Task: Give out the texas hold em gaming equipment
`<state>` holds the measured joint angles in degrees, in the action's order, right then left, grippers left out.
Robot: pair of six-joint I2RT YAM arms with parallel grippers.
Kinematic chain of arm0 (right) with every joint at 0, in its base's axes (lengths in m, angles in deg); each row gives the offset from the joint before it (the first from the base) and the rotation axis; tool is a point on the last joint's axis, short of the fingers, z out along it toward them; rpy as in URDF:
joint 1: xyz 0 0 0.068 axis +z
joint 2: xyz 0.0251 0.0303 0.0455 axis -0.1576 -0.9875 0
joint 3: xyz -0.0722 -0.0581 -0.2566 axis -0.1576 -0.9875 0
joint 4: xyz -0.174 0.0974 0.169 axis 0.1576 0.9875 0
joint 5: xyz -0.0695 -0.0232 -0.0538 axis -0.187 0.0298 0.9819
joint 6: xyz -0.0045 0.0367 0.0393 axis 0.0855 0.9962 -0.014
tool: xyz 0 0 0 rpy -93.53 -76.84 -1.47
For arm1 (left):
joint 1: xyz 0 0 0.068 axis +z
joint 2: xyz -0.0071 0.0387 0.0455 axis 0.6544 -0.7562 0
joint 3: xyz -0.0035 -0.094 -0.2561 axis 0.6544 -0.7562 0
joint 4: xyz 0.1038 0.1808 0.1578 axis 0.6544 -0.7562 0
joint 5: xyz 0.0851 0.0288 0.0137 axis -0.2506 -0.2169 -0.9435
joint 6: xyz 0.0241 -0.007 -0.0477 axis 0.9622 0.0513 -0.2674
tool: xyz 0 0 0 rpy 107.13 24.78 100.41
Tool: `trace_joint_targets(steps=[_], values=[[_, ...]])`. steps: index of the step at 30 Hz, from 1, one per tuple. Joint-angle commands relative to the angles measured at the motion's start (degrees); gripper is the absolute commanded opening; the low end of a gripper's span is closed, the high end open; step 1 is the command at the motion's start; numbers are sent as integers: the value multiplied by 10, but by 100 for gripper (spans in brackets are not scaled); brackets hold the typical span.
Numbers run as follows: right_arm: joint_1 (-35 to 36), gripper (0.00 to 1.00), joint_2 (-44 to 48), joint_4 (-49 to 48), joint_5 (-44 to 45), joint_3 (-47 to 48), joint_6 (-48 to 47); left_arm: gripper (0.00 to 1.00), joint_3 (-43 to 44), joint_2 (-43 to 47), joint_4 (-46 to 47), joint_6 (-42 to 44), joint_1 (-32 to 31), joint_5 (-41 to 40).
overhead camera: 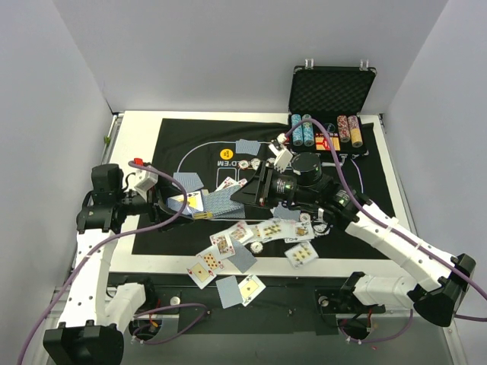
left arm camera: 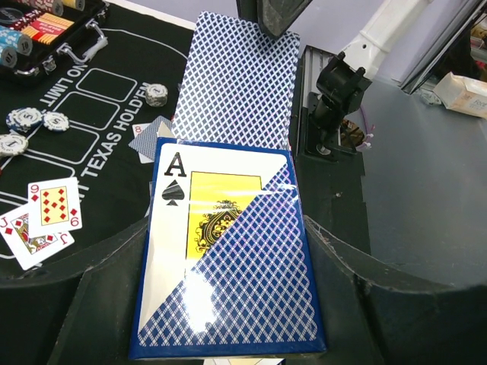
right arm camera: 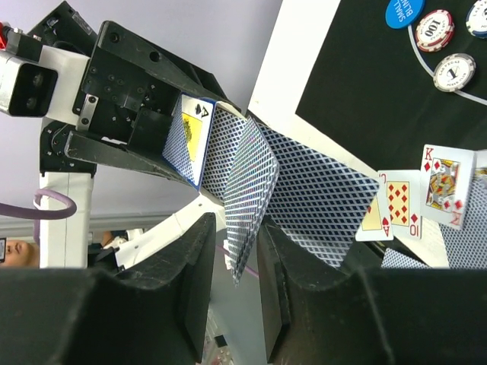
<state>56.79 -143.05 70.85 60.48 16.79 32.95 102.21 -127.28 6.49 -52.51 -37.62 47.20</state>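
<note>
Two arms meet over the black mat (overhead camera: 171, 152) in the top view: my left claw (overhead camera: 183, 204) grips a blue card box (overhead camera: 195, 201), and my right claw (overhead camera: 242, 192) pinches a blue-backed card (overhead camera: 221, 202) at the box's far end. Loose cards (overhead camera: 221, 243) lie scattered across the mat and onto the front tabletop (overhead camera: 342, 266); chips (overhead camera: 304, 131) stand in rows in the open case (overhead camera: 332, 90). From the left wrist, the box sits clamped between my fingers, a printed ace of spades facing up, the card reaching away. From the right wrist, the card's edge is nipped between my narrow fingers, bowed.
</note>
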Motion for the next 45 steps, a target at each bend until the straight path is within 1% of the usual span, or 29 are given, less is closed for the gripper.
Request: trace_joint_targets(steps=[1,4,8,14,18,33,41,45], values=[[9,25,8,-2,7,-1,-13,0,16,20,-14,22,3,94],[9,25,8,10,9,-1,-22,0,11,27,-16,21,4,95],[12,24,15,49,24,3,-48,0,9,35,-17,20,4,95],[19,24,18,115,66,20,-93,0,12,37,-20,20,4,95],[20,24,22,136,82,21,-106,0,14,38,-21,20,4,95],[15,22,31,149,87,41,-114,0,17,37,-23,22,4,94],[-30,18,46,117,59,20,-85,0,26,26,-24,29,4,94],[-33,15,40,115,52,17,-87,0,30,25,-24,30,3,94]])
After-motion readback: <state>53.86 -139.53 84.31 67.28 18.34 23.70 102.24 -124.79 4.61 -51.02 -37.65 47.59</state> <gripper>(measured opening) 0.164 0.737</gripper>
